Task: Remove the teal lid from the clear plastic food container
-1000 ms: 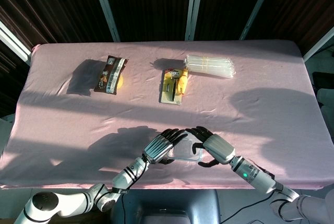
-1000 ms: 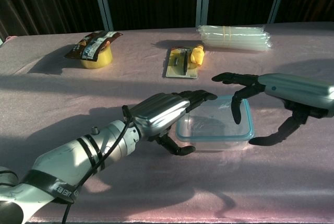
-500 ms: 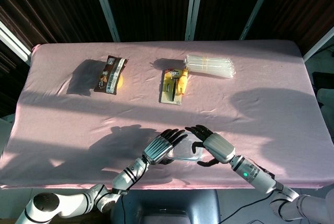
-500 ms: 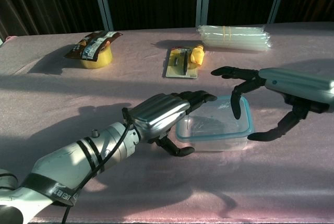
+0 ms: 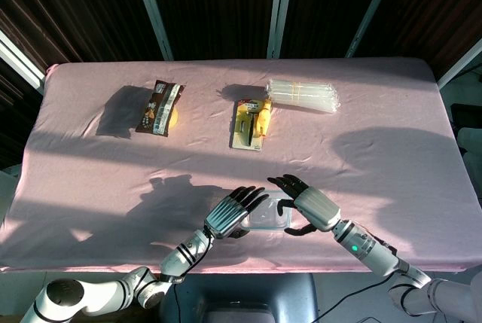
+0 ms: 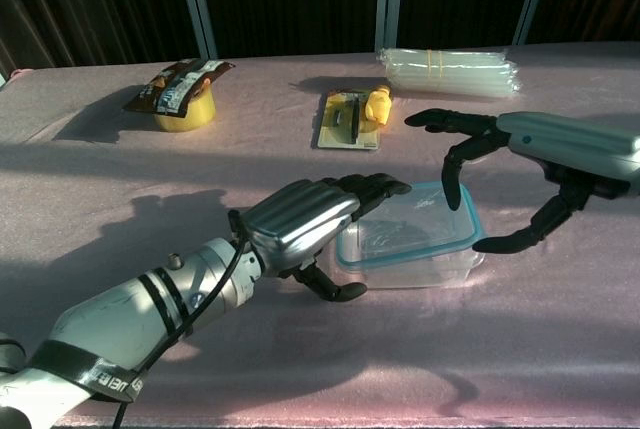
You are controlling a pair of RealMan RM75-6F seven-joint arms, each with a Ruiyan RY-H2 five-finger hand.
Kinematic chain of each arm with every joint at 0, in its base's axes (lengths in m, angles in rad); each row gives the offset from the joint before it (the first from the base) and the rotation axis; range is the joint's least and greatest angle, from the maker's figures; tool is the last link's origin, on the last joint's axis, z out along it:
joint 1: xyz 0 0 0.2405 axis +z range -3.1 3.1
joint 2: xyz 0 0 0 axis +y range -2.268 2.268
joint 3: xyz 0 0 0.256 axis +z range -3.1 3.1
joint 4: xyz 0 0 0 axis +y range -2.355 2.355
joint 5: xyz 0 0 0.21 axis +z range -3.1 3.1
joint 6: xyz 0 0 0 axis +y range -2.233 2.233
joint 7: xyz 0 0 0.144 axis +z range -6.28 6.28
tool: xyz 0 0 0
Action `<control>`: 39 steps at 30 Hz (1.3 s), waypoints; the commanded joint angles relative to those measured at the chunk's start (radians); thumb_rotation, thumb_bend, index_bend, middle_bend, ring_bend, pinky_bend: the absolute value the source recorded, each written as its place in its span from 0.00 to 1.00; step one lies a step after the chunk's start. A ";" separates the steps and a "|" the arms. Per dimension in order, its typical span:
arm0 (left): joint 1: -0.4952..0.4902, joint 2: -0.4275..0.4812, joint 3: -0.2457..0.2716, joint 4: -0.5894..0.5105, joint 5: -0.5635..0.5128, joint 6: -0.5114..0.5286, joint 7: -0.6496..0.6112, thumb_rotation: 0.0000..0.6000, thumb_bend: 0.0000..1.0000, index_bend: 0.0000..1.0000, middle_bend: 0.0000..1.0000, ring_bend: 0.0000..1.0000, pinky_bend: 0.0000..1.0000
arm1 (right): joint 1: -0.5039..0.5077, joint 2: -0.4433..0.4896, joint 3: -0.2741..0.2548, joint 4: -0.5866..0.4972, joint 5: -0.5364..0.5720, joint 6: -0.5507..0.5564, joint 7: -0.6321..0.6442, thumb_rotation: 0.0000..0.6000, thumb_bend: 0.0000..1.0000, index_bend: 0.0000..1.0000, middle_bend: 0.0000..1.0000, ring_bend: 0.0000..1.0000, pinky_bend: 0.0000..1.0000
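Item: clear plastic food container with teal lid, at 6 o'clock on the pink table, near its front edge, between both hands

Left hand: fingers over the container's 9 o'clock rim, thumb low against the wall; firm grip or mere touch cannot be told

Right hand: spread wide, empty, arched over the 3 o'clock end, thumb tip against the lid's right front corner, prying it up

Handling, judged: light, thin-walled, slick, flexes under squeeze and will slide on cloth. Brace the base; lift the lid at a corner lip
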 commanded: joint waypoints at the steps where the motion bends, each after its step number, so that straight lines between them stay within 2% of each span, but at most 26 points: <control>1: 0.002 0.005 0.003 -0.008 0.005 0.006 0.002 1.00 0.30 0.00 0.45 0.40 0.40 | 0.003 -0.003 0.001 0.005 0.001 -0.006 -0.015 1.00 0.38 0.64 0.07 0.00 0.00; 15: 0.009 0.047 0.021 -0.055 0.035 0.023 -0.025 1.00 0.30 0.00 0.45 0.40 0.40 | 0.006 -0.011 0.017 0.034 0.003 0.016 -0.061 1.00 0.38 0.65 0.09 0.00 0.00; 29: 0.008 0.067 0.031 -0.046 0.064 0.043 -0.080 1.00 0.30 0.00 0.46 0.41 0.41 | 0.019 -0.048 0.021 0.090 -0.016 0.042 -0.079 1.00 0.41 0.67 0.11 0.00 0.00; 34: 0.009 0.071 0.028 -0.049 0.069 0.055 -0.086 1.00 0.30 0.00 0.46 0.41 0.41 | 0.025 -0.058 0.013 0.094 -0.018 0.028 -0.090 1.00 0.48 0.67 0.11 0.00 0.00; 39: 0.014 0.077 0.034 -0.053 0.087 0.083 -0.105 1.00 0.30 0.00 0.46 0.40 0.39 | 0.025 -0.062 0.009 0.097 -0.017 0.024 -0.093 1.00 0.63 0.70 0.12 0.00 0.00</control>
